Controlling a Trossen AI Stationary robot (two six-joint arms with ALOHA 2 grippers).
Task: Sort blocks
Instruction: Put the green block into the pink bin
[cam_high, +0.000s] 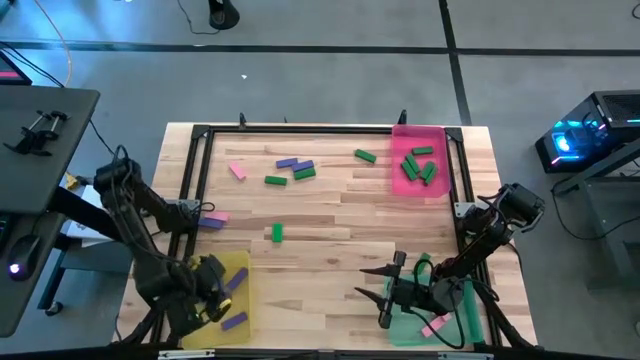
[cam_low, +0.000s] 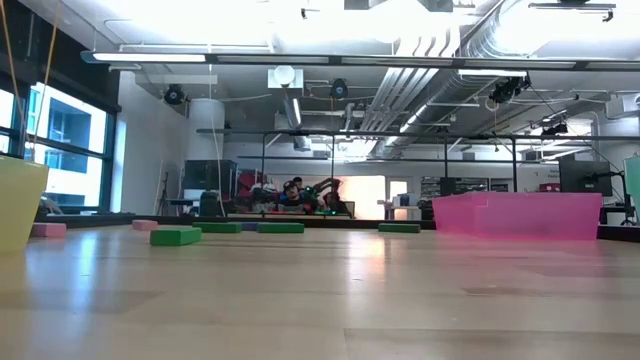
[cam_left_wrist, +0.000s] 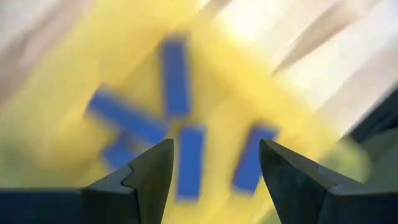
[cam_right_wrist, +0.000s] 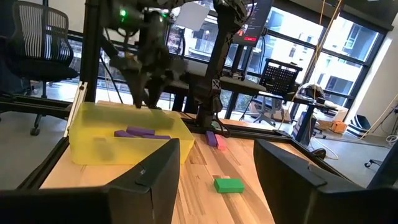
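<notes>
The left claw (cam_high: 213, 290) hangs over the yellow tray (cam_high: 236, 263) at the table's (cam_high: 330, 220) near left corner, its fingers (cam_left_wrist: 152, 171) spread wide and empty, with purple blocks (cam_left_wrist: 175, 78) lying in the tray below. Just beyond that tray a pink and purple block (cam_high: 213, 218) sit by the table's left rail. Across the middle, loose blocks (cam_high: 296, 168) lie scattered: pink, purple and green ones toward the far side, one green block (cam_high: 277, 233) alone nearer. The pink tray (cam_high: 404, 135) at the far right holds green blocks. The right claw (cam_high: 378, 283) rests by the green tray (cam_high: 470, 318), fingers wide, holding nothing.
</notes>
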